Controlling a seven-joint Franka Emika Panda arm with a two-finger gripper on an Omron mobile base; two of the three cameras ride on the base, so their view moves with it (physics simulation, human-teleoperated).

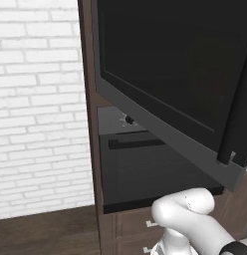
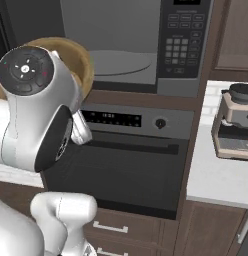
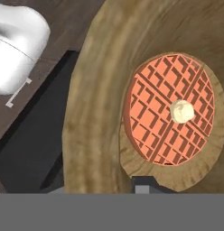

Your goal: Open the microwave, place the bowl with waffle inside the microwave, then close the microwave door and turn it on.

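Microwave door (image 1: pixel 165 94) hangs swung wide open, its dark vertical handle (image 1: pixel 235 119) at the free edge, and the microwave (image 2: pixel 131 45) cavity stands exposed with its glass turntable (image 2: pixel 116 62) bare. Below sits the oven (image 2: pixel 121 160) with its bar handle. Held up at the cavity's mouth is the wooden bowl (image 3: pixel 100 90), the gripper (image 3: pixel 143 186) clamped on its rim. Inside lies the orange waffle (image 3: pixel 168 110), a butter pat (image 3: pixel 182 111) on top.
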